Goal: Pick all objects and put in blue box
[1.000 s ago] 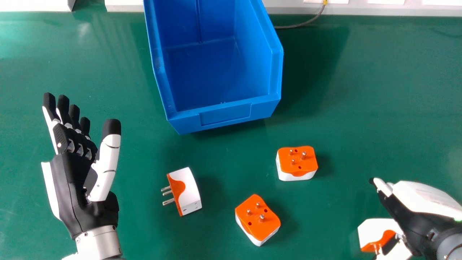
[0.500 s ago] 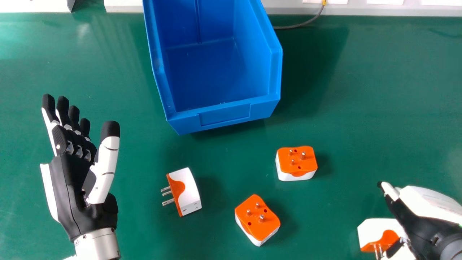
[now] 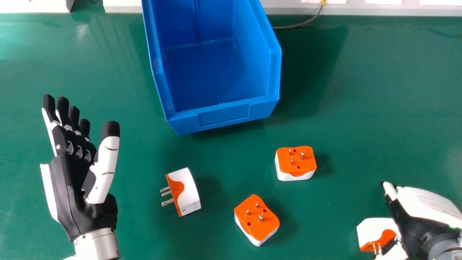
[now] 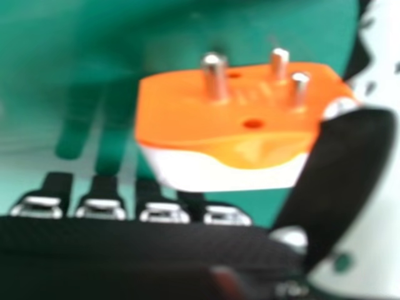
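Right hand (image 3: pixel 415 224) open around an adapter (image 4: pixel 175 119), grip not closed. Left hand (image 3: pixel 77 180) open, well apart from it.

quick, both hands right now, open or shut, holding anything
Left hand: open, holding nothing.
Right hand: open, at an orange and white adapter; whether the thumb touches it, I cannot tell.

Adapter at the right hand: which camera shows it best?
Right hand view. The adapter shows its orange face and three pins, with one end behind the thumb. Head view has it at the lower right, partly hidden by the right hand.
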{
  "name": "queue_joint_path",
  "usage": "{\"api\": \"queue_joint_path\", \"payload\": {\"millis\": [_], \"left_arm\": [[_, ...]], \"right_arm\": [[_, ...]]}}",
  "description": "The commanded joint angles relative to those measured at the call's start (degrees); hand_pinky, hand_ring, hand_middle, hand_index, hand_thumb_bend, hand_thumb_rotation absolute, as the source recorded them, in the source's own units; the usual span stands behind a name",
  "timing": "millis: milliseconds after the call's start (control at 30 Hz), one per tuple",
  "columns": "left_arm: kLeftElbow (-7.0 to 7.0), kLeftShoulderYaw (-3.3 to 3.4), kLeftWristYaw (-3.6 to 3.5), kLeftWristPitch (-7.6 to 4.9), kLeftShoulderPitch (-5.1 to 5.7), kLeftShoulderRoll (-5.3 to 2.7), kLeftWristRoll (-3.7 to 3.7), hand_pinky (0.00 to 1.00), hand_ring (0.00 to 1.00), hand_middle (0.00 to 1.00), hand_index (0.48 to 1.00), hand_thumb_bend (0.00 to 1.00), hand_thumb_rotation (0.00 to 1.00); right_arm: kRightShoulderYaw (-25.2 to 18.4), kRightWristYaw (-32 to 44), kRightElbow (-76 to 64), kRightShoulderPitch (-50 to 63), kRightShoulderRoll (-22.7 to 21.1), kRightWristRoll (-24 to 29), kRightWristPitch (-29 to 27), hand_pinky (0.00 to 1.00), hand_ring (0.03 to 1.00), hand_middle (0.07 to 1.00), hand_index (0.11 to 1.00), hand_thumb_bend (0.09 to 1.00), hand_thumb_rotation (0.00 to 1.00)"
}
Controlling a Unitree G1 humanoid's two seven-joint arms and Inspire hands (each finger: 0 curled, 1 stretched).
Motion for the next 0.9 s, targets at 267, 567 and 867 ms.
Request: {"api": "queue_joint_path", "payload": {"millis": [267,567,867], "left_arm": [[-1.37,0.22,0.07,-0.34,0.36,-1.69,0.51,1.00,1.00,1.00,1.000,0.62,0.38],[-1.54,0.29,-0.11,-0.39,0.65,-1.58,0.40,1.00,1.00,1.00,1.000,0.62,0.38],[-2.02,0.26,-0.29,-0.14,0.96,-1.54,0.16,1.00,1.00,1.00,1.000,0.62,0.39]], "right_arm": [[1.63,-4.99,3.07,-1.42,0.41,-0.06,-0.02,0.94,1.000,1.000,0.998,0.986,0.23],[2.60,-14.70,6.10,-0.59,0.21,3.41,-2.54,0.90,1.000,1.000,0.988,0.974,0.22],[0.58,-21.68,6.97,0.36,-0.37,12.11,-6.35,0.77,0.948,0.968,0.929,0.938,0.16]]}}
